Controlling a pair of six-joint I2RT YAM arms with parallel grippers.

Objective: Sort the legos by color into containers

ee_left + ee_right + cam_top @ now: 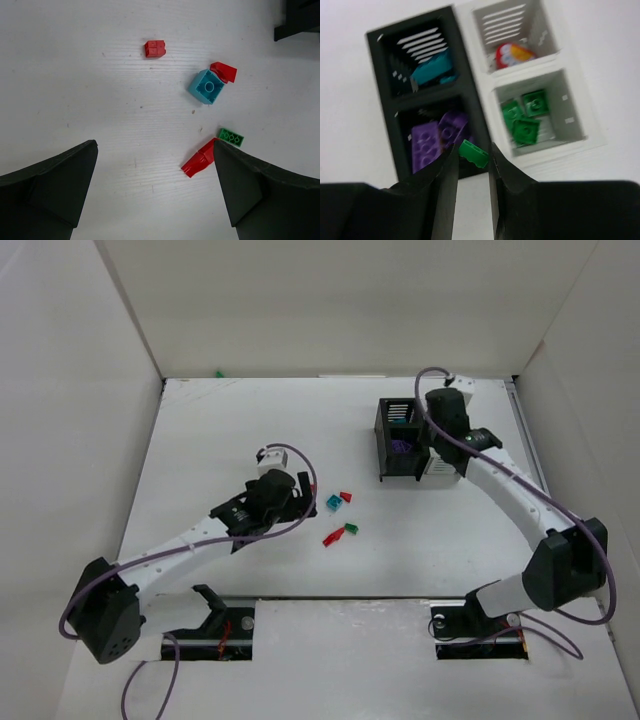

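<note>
The left end effector, its jaws spread wide and holding nothing, is poised over the tabletop, well to the left of the containers. Beneath it lie the loose legos: a teal brick, three red pieces and a small green piece, all well apart from the containers.

Further right, the right end effector hangs above the containers, with a green brick pinched between its narrow fingers. The brick sits over the near edge of the black container, beside its purple bricks. The white container, joined on the black one's right, holds green bricks in its near compartment.

Judging by this, the arm should shift right until the brick is squarely over that green compartment. It should then lower a little and open, so the brick cannot drop among the purple ones.
</note>
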